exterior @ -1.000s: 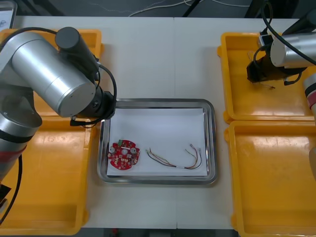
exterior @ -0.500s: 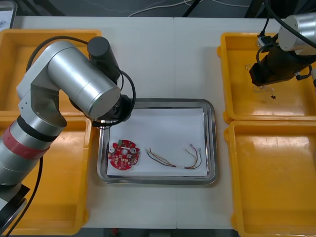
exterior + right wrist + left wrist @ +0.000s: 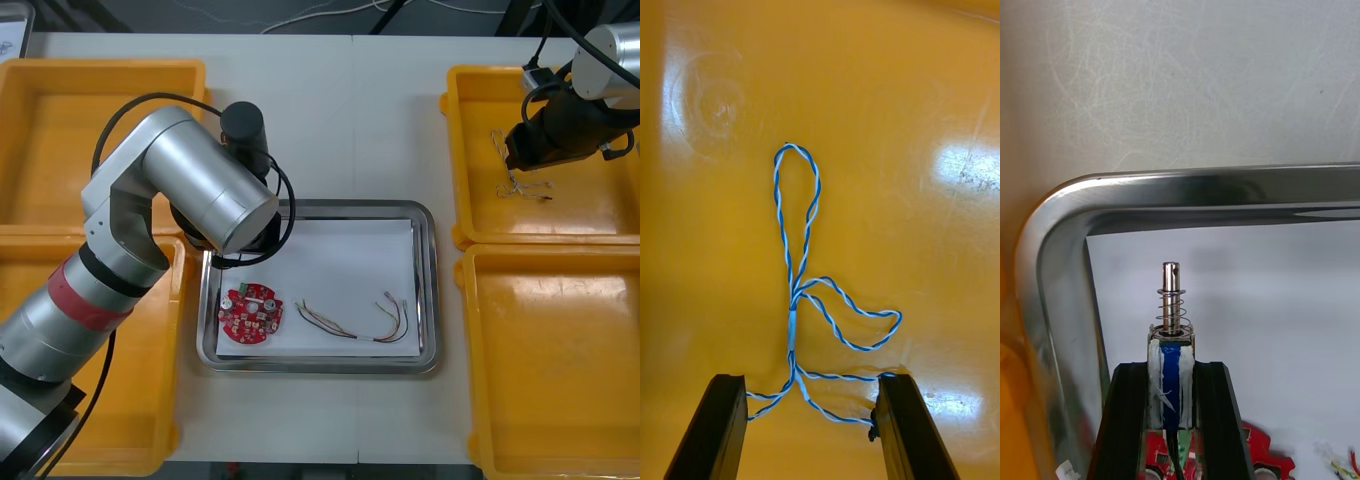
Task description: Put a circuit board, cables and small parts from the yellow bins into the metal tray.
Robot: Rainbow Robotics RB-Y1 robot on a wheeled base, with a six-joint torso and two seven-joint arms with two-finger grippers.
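Observation:
My left gripper [image 3: 1171,371] is shut on a small metal part [image 3: 1172,300], a pin with a spring and a blue-taped body. It hangs just inside the far-left corner of the metal tray [image 3: 1187,187]. In the front view the left arm covers that corner of the tray [image 3: 428,290]. A round red circuit board [image 3: 252,314] and red and yellow cables [image 3: 350,322] lie on the tray's white inside. My right gripper [image 3: 811,382] stands open over a twisted blue and white cable [image 3: 794,300], which lies on the floor of the upper right yellow bin [image 3: 470,120].
Another yellow bin [image 3: 550,380] sits below the right one, and two more [image 3: 60,130] [image 3: 130,400] flank the tray on the left. The left arm's big silver link reaches across the table's left half.
The left arm swung right, towards the tray's corner, with the small part in its grip. The right gripper opened and the blue and white cable dropped onto the bin floor.

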